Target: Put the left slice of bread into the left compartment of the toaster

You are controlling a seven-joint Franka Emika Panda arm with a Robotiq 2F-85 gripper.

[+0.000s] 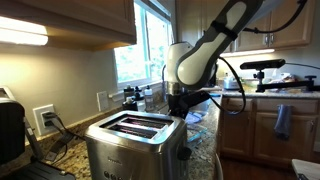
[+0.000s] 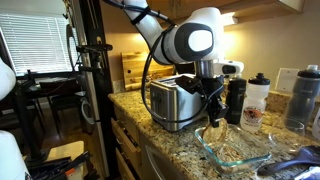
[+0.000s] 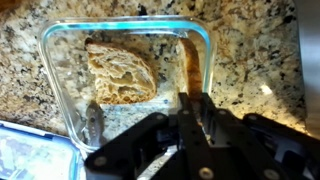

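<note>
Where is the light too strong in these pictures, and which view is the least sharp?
In an exterior view the window is blown out to white and an overhead lamp strip glares; the toaster is readable. In the wrist view the gripper is dark and soft, while the flat bread slice in the glass container is fairly sharp.

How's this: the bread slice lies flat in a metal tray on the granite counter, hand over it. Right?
Not metal: the wrist view shows the bread slice lying flat in a clear glass container on the granite counter, with the hand over it.
</note>
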